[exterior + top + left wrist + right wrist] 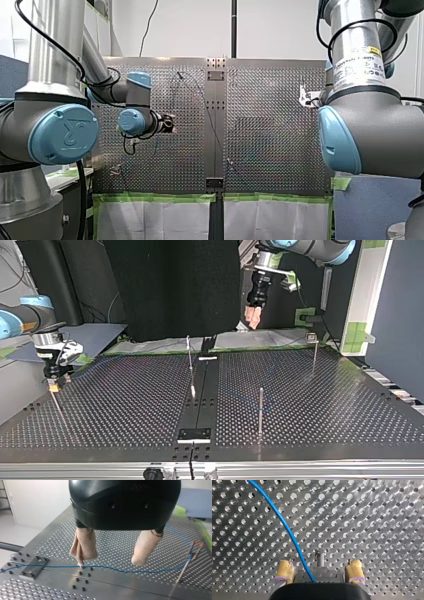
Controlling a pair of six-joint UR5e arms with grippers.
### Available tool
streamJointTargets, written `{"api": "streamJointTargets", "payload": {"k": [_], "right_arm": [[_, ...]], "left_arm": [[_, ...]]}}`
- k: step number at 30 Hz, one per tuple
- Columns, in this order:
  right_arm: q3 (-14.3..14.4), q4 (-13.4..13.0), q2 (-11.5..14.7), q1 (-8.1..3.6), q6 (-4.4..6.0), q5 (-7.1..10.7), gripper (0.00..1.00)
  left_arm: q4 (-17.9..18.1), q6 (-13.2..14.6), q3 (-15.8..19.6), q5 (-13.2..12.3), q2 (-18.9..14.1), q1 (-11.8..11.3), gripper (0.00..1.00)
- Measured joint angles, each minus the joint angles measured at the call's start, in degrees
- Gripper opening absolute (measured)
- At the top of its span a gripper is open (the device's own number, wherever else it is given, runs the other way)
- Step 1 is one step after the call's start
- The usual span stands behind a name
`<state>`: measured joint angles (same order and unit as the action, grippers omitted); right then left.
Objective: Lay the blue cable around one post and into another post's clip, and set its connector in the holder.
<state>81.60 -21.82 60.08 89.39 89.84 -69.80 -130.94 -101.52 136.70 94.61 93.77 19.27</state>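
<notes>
The blue cable (125, 571) runs lengthwise across the perforated table (117, 545) and bends back at a post (183, 570). Its end meets a dark block (324, 576) at the right gripper (320, 562), whose grip cannot be told. The left gripper (110, 562) hangs wide open and empty.

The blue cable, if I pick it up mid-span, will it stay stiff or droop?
Probably floppy: the blue cable lies in loose waves across the perforated table. Likely light, since it looks thin beside the table's holes. A push would probably slide or bend it, not roll it.
</notes>
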Motion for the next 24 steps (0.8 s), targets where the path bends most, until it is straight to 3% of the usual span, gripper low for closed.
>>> {"api": "streamJointTargets", "payload": {"k": [12, 24], "right_arm": [[0.00, -0.03, 0.00, -0.01, 0.00, 0.01, 0.98], [-0.01, -0.04, 0.00, 0.00, 0.00, 0.00, 0.98]], "left_arm": [[5.31, -0.65, 0.03, 1.08, 0.03, 0.05, 1.00], [4.00, -0.37, 0.33, 5.68, 0.04, 0.24, 1.00]]}}
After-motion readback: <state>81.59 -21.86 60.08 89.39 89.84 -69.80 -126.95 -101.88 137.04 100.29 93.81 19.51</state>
